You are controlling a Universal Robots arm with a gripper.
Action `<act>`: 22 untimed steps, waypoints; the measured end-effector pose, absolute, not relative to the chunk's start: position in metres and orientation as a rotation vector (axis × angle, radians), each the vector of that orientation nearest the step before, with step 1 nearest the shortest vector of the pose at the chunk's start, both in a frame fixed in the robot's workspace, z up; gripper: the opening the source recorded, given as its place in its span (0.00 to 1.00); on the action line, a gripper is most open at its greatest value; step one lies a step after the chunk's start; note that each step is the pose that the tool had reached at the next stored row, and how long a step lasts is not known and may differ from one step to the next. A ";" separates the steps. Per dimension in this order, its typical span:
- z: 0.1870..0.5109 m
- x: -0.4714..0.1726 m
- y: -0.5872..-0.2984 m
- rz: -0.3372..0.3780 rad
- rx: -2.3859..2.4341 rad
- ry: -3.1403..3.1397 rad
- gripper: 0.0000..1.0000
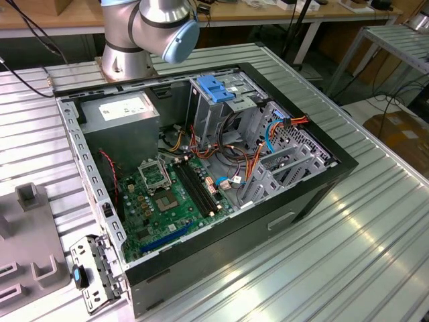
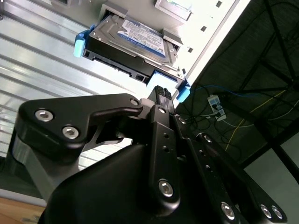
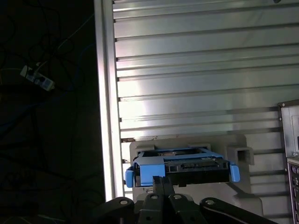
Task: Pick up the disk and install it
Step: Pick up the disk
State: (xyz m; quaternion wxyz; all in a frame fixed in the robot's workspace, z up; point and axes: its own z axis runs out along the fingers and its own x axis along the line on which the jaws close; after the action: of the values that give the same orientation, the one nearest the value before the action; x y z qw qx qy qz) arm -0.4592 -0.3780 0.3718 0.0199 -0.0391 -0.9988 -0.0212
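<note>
The gripper (image 3: 163,180) has its fingers pressed together and holds nothing. The disk (image 3: 196,166) stands just beyond its tips, in a grey holder (image 3: 239,148) near the edge of the ribbed metal table (image 3: 187,70). It is silver-grey and flat, with a white and blue label and blue side rails.

The disk (image 2: 140,35) stood on edge, label facing sideways, in a pale grey cradle (image 3: 187,142) on the ribbed metal table (image 3: 187,70), close to the table's edge. In the second wrist view it was a silver-grey metal slab. Its white label had a blue band, and blue plastic rails (image 3: 235,173) ran along its two sides.
</note>
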 end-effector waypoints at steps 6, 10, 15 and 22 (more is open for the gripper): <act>0.372 -0.459 -0.378 -0.065 -0.094 -3.099 0.11; 0.372 -0.459 -0.378 -0.064 -0.026 -3.100 0.11; 0.372 -0.459 -0.378 -0.062 0.074 -3.098 0.11; 0.372 -0.459 -0.378 -0.059 0.214 -3.090 0.11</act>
State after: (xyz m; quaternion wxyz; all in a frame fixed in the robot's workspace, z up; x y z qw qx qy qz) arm -0.4592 -0.3780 0.3717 0.0220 0.0689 -0.9972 -0.0190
